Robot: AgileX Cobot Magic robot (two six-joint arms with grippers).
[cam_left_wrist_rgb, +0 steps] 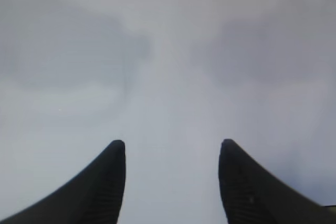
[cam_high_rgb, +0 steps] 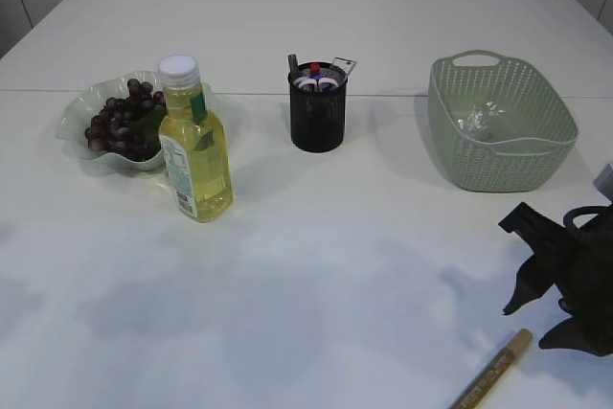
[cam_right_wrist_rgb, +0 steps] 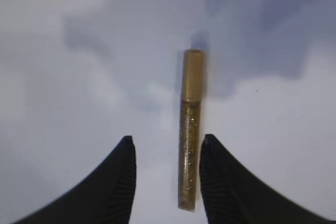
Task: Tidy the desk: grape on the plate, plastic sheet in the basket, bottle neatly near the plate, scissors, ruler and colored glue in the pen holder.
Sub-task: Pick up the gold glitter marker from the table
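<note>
A: What takes up the most room?

B: The white table [cam_high_rgb: 316, 265]; its near middle and left are bare. On the far right sits the pale green basket [cam_high_rgb: 503, 122], with the crumpled clear plastic sheet [cam_high_rgb: 482, 120] inside it.

A: And on the left?

B: The bottle [cam_high_rgb: 194, 141] of yellow liquid stands upright, white cap on top, touching or just in front of the wavy clear plate [cam_high_rgb: 113, 126], which holds the grape [cam_high_rgb: 123, 122] bunch. The bottle's label carries print, but it is too small to read.

A: The middle?

B: The black mesh pen holder [cam_high_rgb: 317, 110] stands between plate and basket, well apart from both, with several items sticking out of its top; I cannot tell each one apart.

A: Where is the glue?

B: The colored glue [cam_right_wrist_rgb: 190, 129], a gold glitter tube, lies flat near the table's near right edge. Any writing on it is blurred.

A: The arms?

B: The right gripper [cam_right_wrist_rgb: 167, 153] hangs over the tube with its jaws apart, the tube lying between the fingertips, closer to the right-hand one and not clamped. The left gripper [cam_left_wrist_rgb: 172, 153] is spread apart over bare table, holding nothing.
</note>
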